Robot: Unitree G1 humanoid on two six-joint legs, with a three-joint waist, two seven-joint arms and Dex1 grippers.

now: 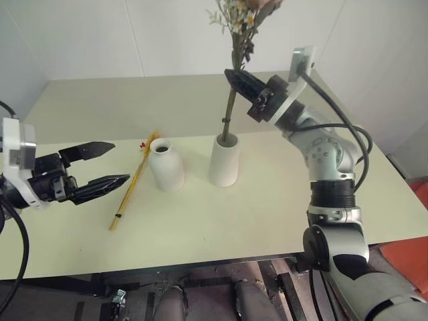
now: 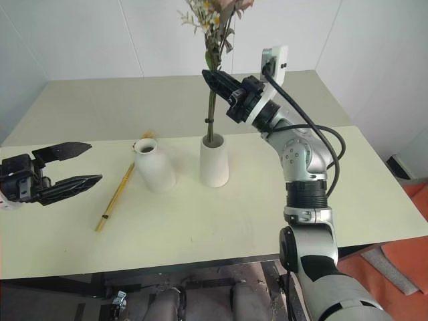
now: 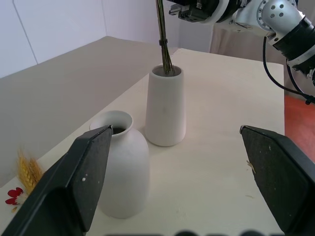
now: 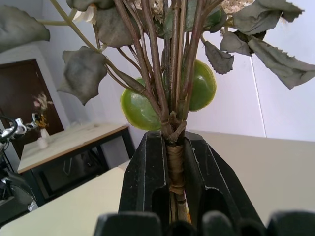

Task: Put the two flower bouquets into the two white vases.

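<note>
The bushy bouquet (image 1: 235,40), with green leaves and cream sprigs, stands upright with its dark stem's lower end inside the taller white vase (image 1: 224,160). My right gripper (image 1: 232,75) is shut on that stem well above the vase mouth; the right wrist view shows the stem (image 4: 174,162) pinched between the black fingers. The short round-shouldered white vase (image 1: 166,164) stands just left of the tall one and is empty. The slim bouquet (image 1: 134,182) lies flat on the table left of the short vase. Left of it my left gripper (image 1: 120,161) hovers open with nothing between its fingers (image 3: 74,196).
The pale table (image 1: 234,221) runs back to a white wall; its front edge is close to me. A red object (image 1: 408,254) lies on the floor past the table's right edge. A second table (image 4: 64,142) stands far off in the right wrist view.
</note>
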